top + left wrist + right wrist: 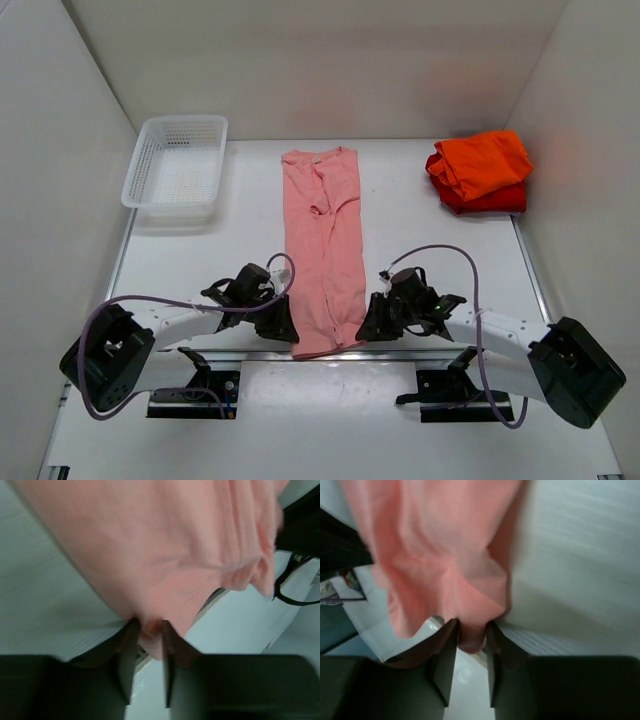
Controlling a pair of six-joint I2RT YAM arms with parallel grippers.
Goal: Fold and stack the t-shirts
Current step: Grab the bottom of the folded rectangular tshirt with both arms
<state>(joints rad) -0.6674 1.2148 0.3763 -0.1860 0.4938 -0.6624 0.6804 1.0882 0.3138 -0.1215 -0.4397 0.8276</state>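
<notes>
A salmon-pink t-shirt [322, 240] lies as a long narrow strip down the middle of the table, collar at the far end. My left gripper [287, 331] is shut on its near-left hem corner, and the pink cloth [165, 555] fills the left wrist view above the gripper [148, 630]. My right gripper [366, 328] is shut on the near-right hem corner, with pink cloth [440, 555] bunched above the gripper [471, 632] in the right wrist view. A folded orange t-shirt [482, 162] lies on a folded red one [492, 199] at the far right.
A white plastic mesh basket [178, 165] stands at the far left corner. White walls enclose the table on three sides. The arm bases and purple cables [455, 255] sit along the near edge.
</notes>
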